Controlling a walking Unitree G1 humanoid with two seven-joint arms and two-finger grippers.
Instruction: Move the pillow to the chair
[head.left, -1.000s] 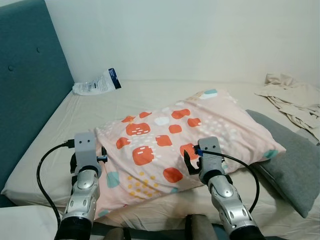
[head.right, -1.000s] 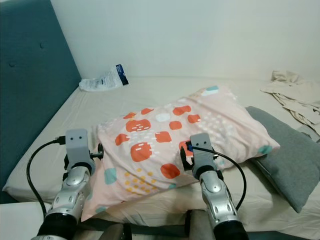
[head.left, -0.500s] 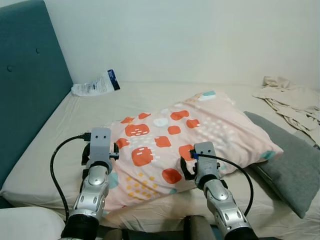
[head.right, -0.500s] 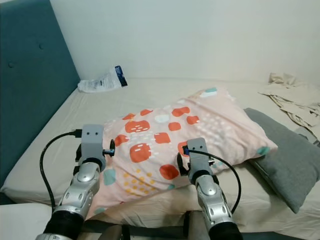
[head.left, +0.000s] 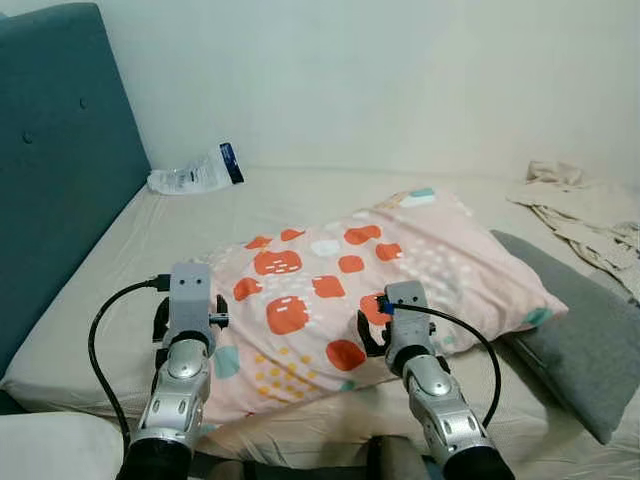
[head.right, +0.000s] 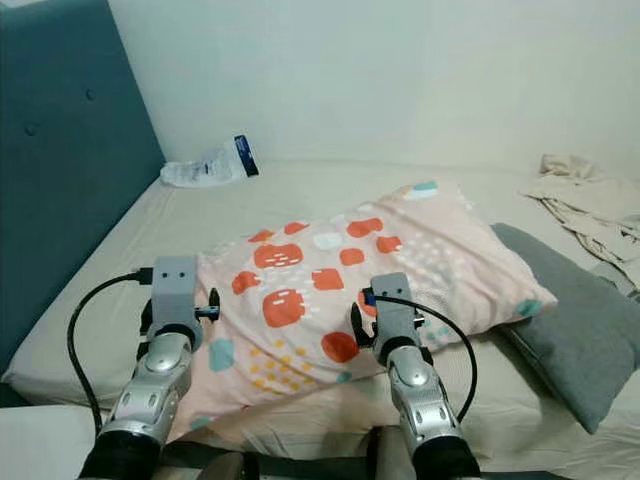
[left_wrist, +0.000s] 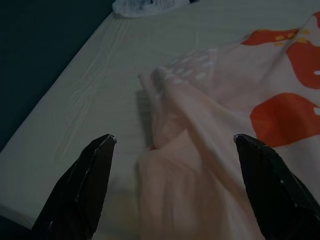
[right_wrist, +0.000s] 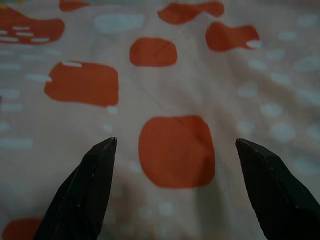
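Pillow (head.left: 370, 285) lying diagonal mid-bed (head.left: 120, 260), long axis running 8 to 2 o'clock. Left gripper (left_wrist: 172, 187) gaping wide, straddling its left edge; right gripper (right_wrist: 172, 187) gaping wide, hovering over near edge, likely bracketing for two-arm lift.

The pillow (head.left: 370, 290) has a soft, matt cloth cover, creased at its left edge. The bed (head.left: 130, 270) sheet is matt cloth with fine wrinkles. The headboard (head.left: 50, 160) is matt woven fabric with buttons. The packet (head.left: 195, 170) looks like glossy, crinkled plastic. The arms are shiny silver metal, and the fingers (left_wrist: 82, 185) are smooth, dark and half-matt.
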